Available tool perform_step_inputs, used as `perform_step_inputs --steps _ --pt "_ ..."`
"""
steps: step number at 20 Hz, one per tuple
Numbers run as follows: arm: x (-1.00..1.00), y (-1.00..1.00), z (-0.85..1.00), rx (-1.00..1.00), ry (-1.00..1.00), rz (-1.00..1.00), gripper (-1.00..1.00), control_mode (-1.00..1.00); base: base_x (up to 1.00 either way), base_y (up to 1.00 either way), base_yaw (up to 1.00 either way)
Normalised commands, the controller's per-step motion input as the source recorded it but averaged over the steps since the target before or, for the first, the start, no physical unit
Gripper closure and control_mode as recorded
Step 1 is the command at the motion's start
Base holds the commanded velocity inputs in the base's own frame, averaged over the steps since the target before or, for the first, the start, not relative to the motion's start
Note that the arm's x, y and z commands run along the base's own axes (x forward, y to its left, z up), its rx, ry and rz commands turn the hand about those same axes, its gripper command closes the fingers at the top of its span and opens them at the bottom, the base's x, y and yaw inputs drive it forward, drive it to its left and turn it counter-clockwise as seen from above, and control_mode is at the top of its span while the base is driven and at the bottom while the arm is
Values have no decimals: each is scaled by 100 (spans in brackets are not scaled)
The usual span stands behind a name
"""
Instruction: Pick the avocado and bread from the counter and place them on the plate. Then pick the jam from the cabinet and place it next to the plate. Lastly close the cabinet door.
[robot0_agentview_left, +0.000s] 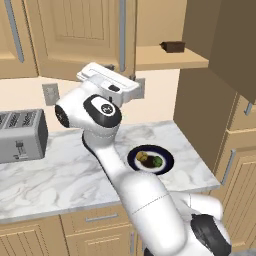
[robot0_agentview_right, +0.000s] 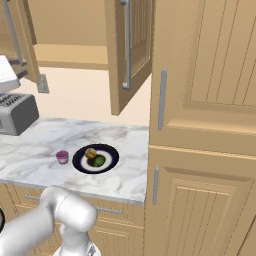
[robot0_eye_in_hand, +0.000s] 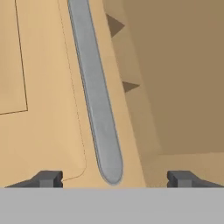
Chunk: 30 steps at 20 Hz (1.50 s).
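Note:
The navy plate sits on the marble counter, holding the tan bread and the dark green avocado. The purple-pink jam stands on the counter just left of the plate. My gripper is raised at the left door of the wall cabinet. Its jaws are open and wide apart, and the lower end of the door's silver bar handle lies between the fingertips. The cabinet's right door hangs open.
A dark brown box rests on the open cabinet's shelf. A silver toaster stands at the counter's left, with a wall outlet behind it. Tall wooden cabinets close off the right side.

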Motion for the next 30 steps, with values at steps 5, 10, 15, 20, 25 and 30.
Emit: perform_step_inputs --steps 5,10,15,20,25,30 --pt "100 -55 -4 15 1 3 -100 -100 0 0 0" --pt "80 -23 0 7 2 0 -100 -100 0 0 0" --pt "61 0 0 1 5 0 -100 -100 0 0 0" --pt "95 -3 0 2 11 -2 -100 -100 0 0 0" --pt "29 -1 21 9 9 0 -100 -100 0 0 0" --pt "-95 0 18 3 0 2 -100 -100 0 0 0"
